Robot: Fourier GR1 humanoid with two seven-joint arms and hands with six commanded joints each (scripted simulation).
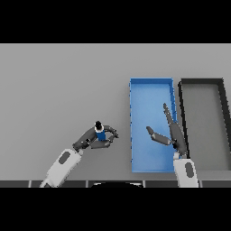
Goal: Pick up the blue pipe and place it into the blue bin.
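The left hand [92, 139] sits over the grey counter [63, 90], to the left of the blue bin [151, 85], with its fingers and thumb curled round the blue pipe [100, 134] — the pipe stands roughly upright in the grasp, its dark top end poking out above the fingers. Pipe and hand are near the bin's left wall but apart from it, outside the bin. The right hand [173, 135] reaches over the bin's right half, its fingers straight and pointing away from the robot, thumb spread out to the left — it holds nothing. Just right of the blue bin lies a dark bin [201, 82], side by side with it.
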